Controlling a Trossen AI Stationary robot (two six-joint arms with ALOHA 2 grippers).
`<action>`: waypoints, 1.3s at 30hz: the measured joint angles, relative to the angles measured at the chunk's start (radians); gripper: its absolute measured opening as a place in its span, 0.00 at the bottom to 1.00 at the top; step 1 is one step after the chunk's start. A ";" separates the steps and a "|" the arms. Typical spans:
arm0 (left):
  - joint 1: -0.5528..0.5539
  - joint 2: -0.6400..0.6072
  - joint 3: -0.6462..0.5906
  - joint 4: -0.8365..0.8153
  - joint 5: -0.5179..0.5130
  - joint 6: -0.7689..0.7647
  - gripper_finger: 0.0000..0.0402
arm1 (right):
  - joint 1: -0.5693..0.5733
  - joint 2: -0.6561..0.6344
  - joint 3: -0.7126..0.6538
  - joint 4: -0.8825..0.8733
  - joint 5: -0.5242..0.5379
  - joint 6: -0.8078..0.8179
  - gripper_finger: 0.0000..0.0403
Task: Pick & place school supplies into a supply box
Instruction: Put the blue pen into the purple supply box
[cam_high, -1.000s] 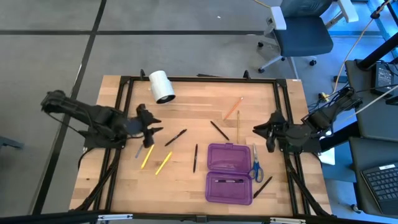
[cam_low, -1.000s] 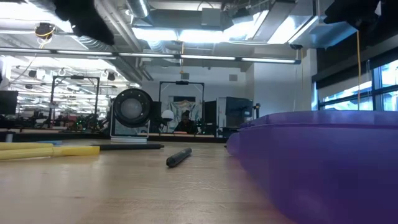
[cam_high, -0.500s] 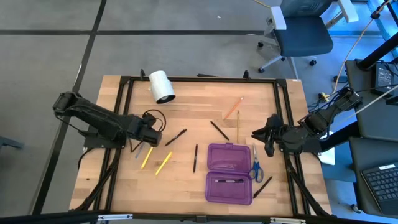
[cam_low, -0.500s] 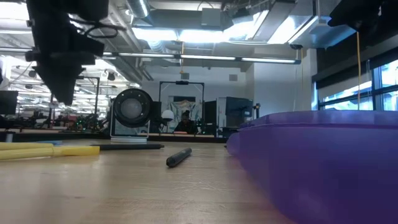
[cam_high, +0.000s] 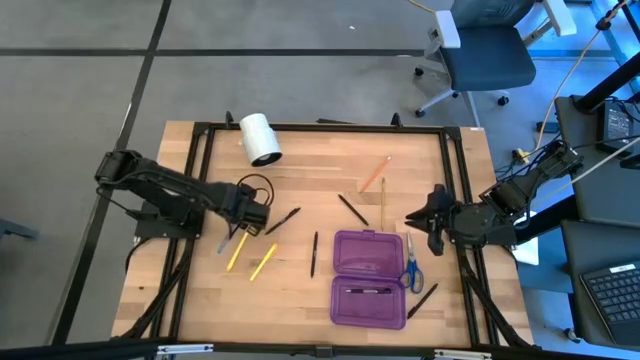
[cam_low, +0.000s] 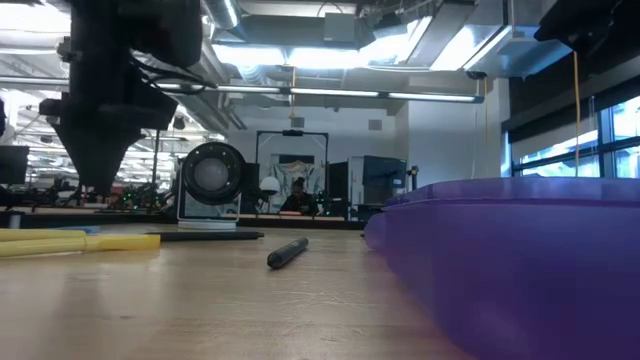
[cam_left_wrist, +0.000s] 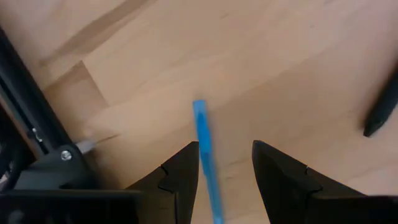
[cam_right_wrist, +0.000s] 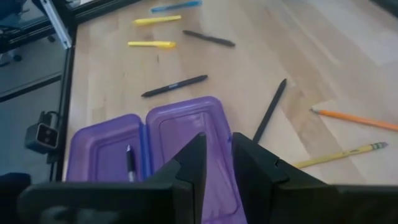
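1. Blue pen is lying flat on the wooden table, directly beneath the left gripper; in the left wrist view it is running up between the two dark fingers, closer to one finger than the other.
2. Its long axis is pointing straight ahead of the gripper, so the fingers are straddling it across its width, which I judge to be the line-up a pinch needs.
3. That left gripper is hanging over the pen with its jaws partly open and nothing between them yet.
4. Two yellow pens are lying just beside it, and a black pen is sitting a little further out toward the middle.
5. The purple supply box is lying open well off to the gripper's side, one dark pen already inside.
6. The right gripper is waiting near the box with jaws narrow and empty; it is well apart from the blue pen, so the left arm is plainly the nearer one.
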 joint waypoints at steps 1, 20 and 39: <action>0.006 0.000 0.000 -0.001 -0.001 0.002 0.36 | 0.000 0.000 0.000 0.000 -0.007 0.002 0.20; 0.040 -0.005 -0.218 0.237 0.075 -0.040 0.36 | 0.001 0.000 0.000 -0.001 -0.010 0.004 0.20; 0.020 -0.009 -0.264 0.290 0.053 -0.029 0.21 | 0.000 0.000 0.000 -0.002 -0.036 -0.100 0.20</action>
